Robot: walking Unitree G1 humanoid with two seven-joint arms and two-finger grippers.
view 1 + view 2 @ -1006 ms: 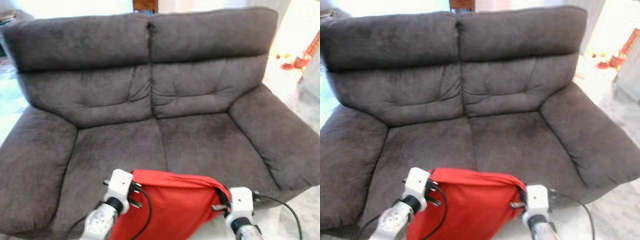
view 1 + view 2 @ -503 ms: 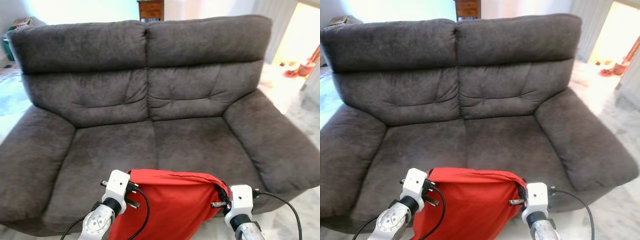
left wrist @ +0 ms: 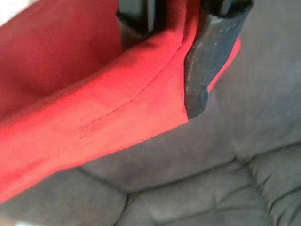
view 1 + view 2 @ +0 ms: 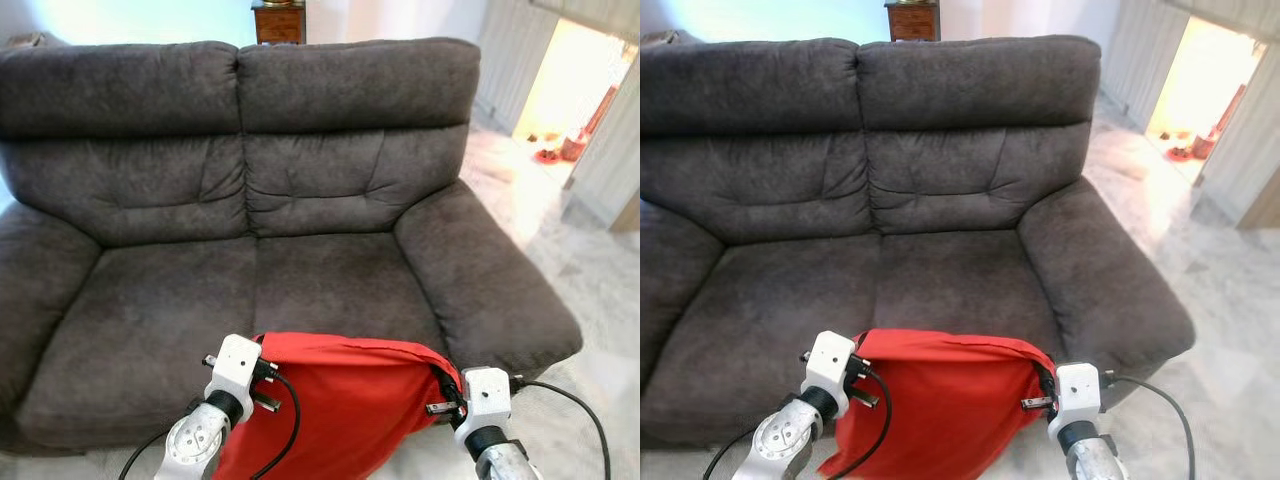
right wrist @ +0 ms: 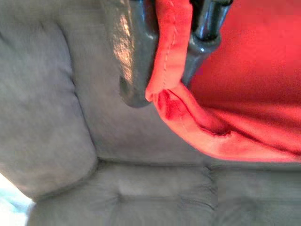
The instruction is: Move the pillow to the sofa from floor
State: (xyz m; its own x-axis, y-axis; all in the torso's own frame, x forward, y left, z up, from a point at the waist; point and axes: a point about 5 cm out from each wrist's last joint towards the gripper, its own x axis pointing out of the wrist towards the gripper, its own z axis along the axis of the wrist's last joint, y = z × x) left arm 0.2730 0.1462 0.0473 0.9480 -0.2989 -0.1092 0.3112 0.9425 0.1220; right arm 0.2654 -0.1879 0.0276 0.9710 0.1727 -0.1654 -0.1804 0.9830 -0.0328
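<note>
A red pillow hangs in front of me, held up by its top corners over the front edge of the dark grey two-seat sofa. My left gripper is shut on the pillow's left corner. In the left wrist view a black finger presses the red fabric above the sofa cushion. My right gripper is shut on the right corner. In the right wrist view the red hem is pinched between the two fingers. The pillow's lower part is cut off by the frame.
The sofa's right armrest ends near pale marble floor. A bright doorway opens at the far right. A wooden cabinet stands behind the sofa back.
The whole picture has shifted, so the camera has moved: the sofa now sits further left and more floor shows on the right. Both grippers still hold the pillow the same way.
</note>
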